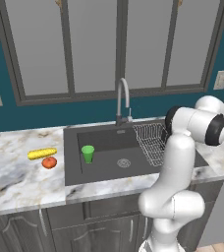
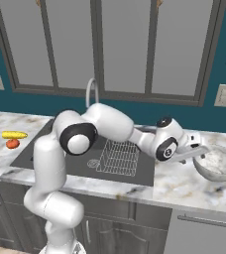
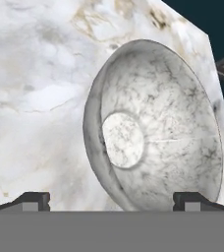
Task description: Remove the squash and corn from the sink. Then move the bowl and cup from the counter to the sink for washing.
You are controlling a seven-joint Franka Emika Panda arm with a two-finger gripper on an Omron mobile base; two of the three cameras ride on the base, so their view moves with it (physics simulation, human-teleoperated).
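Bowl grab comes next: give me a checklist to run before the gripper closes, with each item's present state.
1. Gripper open: ok, fingertips stand wide apart in the hand view.
2. Bowl on the counter right of the sink: ok.
3. Bowl rim between the fingertips: cannot tell; it lies near them.
4. Bowl empty: ok.
5. Squash and corn out of the sink: ok, on the left counter.
6. Cup in the sink: ok.
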